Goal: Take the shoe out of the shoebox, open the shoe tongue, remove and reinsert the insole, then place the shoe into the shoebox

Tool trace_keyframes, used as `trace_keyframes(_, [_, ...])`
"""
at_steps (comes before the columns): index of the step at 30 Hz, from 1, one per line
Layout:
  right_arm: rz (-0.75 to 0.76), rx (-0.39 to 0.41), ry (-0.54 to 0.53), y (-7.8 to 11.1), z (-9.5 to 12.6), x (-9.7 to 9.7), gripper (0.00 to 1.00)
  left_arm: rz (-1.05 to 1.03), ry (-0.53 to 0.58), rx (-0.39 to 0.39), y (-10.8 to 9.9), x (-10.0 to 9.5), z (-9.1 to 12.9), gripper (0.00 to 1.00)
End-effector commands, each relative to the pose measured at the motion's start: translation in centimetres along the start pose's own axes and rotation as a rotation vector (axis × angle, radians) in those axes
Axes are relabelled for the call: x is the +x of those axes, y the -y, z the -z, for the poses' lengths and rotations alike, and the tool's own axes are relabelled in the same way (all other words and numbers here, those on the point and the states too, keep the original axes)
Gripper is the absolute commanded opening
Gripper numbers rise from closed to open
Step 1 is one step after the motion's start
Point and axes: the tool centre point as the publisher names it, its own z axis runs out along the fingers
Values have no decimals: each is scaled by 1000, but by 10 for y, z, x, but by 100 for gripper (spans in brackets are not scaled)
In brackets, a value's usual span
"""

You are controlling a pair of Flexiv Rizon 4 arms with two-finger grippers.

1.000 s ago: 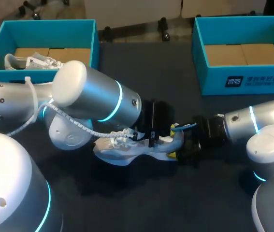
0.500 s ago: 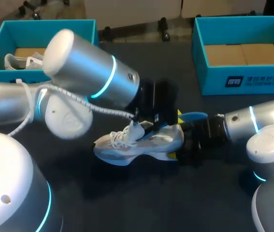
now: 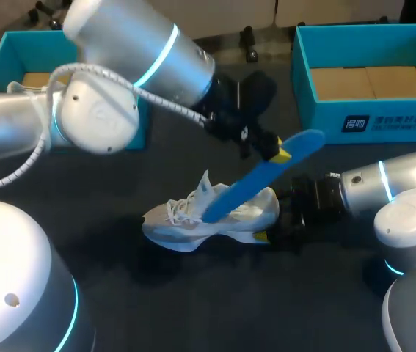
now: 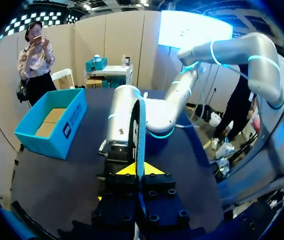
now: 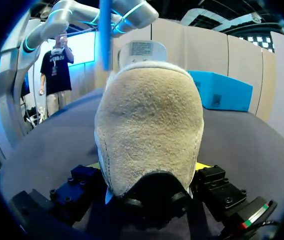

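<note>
A white sneaker [image 3: 185, 220] lies on its sole in the middle of the dark table. My right gripper [image 3: 268, 224] is at its heel. In the right wrist view the suede heel [image 5: 152, 115] fills the space between the wide-set fingers, which press it from both sides. My left gripper [image 3: 275, 150] hangs raised above and behind the shoe, shut on a blue insole [image 3: 244, 187]. The insole slants down from the gripper, its lower end in the air, clear of the shoe. In the left wrist view the insole [image 4: 140, 125] stands edge-on between the yellow tips of the left gripper [image 4: 137, 170].
An open teal shoebox [image 3: 369, 110] stands at the back right. A second teal box [image 3: 17, 51] at the back left is partly hidden by my left arm. The left arm's elbow and cable reach across the table's left half.
My left arm has risen and swung back, drawing the blue insole up and out of the shoe. The shoe's tongue now stands up. The right arm and the shoe have stayed put.
</note>
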Motion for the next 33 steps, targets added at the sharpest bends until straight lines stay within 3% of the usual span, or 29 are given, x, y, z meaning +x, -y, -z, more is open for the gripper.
trace_keyframes(1, [0,2,3,3,-6,1,0,15,-20,25,13,7,19,0])
trace_keyframes(6, [0,2,3,3,-6,1,0,97,-66,137,31,14,34,0])
trace_keyframes(16, [0,2,3,3,-6,1,0,199,-267,322,51,11,58,0])
trace_keyframes(20, [0,2,3,3,-6,1,0,219,-316,360,55,9,71,0])
trace_keyframes(33, [0,2,3,3,-6,1,0,219,-316,360,55,9,71,0])
